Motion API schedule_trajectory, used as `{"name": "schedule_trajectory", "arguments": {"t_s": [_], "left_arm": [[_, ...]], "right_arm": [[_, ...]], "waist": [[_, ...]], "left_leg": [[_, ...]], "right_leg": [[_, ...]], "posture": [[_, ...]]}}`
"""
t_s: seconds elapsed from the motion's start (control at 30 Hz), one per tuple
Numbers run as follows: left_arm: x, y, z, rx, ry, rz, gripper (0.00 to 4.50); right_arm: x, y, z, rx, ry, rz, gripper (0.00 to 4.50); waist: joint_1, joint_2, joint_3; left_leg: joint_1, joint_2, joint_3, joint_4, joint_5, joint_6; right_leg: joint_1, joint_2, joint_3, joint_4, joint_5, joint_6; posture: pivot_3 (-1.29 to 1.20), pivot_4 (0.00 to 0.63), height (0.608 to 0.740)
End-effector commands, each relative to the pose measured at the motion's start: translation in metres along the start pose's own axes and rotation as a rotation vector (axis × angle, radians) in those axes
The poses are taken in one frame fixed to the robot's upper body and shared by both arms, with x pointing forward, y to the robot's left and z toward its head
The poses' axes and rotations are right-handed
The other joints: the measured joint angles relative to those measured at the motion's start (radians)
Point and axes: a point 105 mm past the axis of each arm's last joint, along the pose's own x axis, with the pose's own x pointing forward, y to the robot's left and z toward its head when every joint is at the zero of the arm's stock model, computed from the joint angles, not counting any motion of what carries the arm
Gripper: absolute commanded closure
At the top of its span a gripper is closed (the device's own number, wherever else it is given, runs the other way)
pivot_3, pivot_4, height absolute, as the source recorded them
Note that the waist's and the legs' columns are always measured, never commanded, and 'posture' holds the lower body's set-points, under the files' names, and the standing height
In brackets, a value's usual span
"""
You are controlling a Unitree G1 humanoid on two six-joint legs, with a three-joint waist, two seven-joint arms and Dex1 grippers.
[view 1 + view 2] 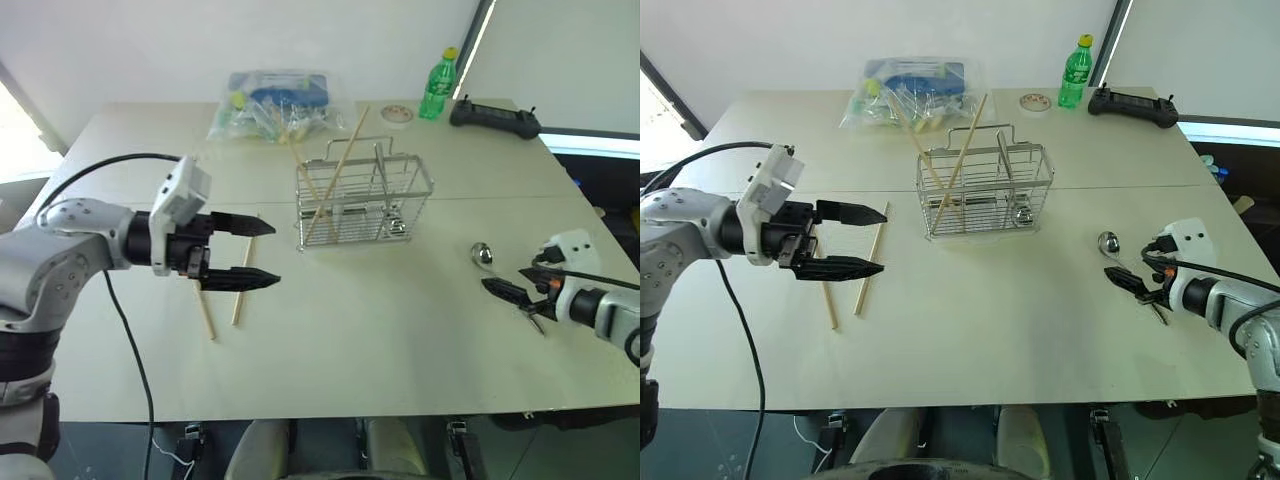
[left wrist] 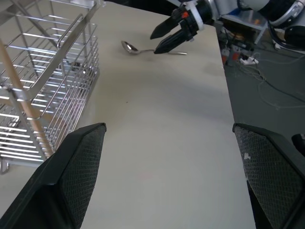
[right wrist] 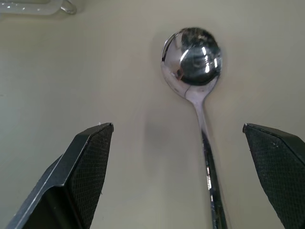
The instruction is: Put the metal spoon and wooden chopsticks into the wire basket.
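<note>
The spoons are shiny silver. The chopsticks are light tan wood. The basket is a silver wire grid. The table is plain beige. The bottle is green with a yellow cap. Both grippers' fingers are black.

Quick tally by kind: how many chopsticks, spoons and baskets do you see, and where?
Wooden chopsticks: 4, 2 leaning in the basket, 2 flat on the table
Metal spoons: 2, 1 in the basket, 1 on the table
Wire basket: 1
Total: 7

Glossy metal spoon, matt table
</note>
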Motion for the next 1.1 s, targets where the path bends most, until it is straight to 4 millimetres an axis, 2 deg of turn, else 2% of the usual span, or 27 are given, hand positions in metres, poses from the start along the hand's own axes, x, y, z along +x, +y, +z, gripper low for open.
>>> {"name": "schedule_trajectory", "arguments": {"t_s": [0.03, 0.3, 0.4, 0.77, 1.1], "left_arm": [[0.0, -0.005, 0.01, 0.063, -0.006, -0.014, 0.0], [0.002, -0.006, 0.015, 0.075, -0.026, -0.01, 0.0], [0.002, -0.005, 0.016, 0.082, -0.025, 0.007, 0.0], [0.0, -0.009, 0.017, 0.08, -0.025, 0.022, 0.0], [0.001, -0.011, 0.017, 0.086, -0.01, -0.002, 0.0]], "right_arm": [[-0.001, -0.015, 0.013, -0.052, 0.009, -0.051, 0.04], [0.008, -0.018, 0.027, -0.235, 0.025, -0.005, 0.04], [0.015, -0.026, 0.026, -0.161, 0.084, -0.017, 0.04], [0.024, -0.018, 0.028, -0.08, 0.182, 0.097, 0.04], [0.025, -0.011, 0.008, -0.101, 0.303, 0.15, 0.04]], "waist": [[-0.003, 0.001, 0.0], [-0.011, 0.001, 0.0], [-0.017, 0.001, 0.001], [-0.018, 0.001, 0.001], [-0.017, 0.001, 0.001]], "left_leg": [[0.0, 0.0, 0.0, 0.0, 0.0, 0.0], [0.001, 0.0, 0.001, 0.0, 0.0, 0.0], [0.001, 0.0, 0.001, 0.0, 0.0, 0.0], [0.001, -0.001, 0.001, 0.0, 0.0, 0.0], [0.001, -0.001, 0.001, 0.0, 0.0, 0.0]], "right_leg": [[0.0, 0.0, 0.0, 0.0, 0.0, 0.0], [0.0, 0.001, 0.0, 0.0, 0.0, 0.0], [0.0, 0.0, 0.0, 0.0, 0.0, 0.0], [0.0, 0.001, 0.001, 0.001, 0.0, 0.0], [0.0, 0.001, 0.001, 0.001, 0.0, 0.001]], "posture": [[0.0, 0.15, 0.726], [0.0, 0.15, 0.726], [0.0, 0.15, 0.726], [0.0, 0.15, 0.726], [0.0, 0.15, 0.726]]}}
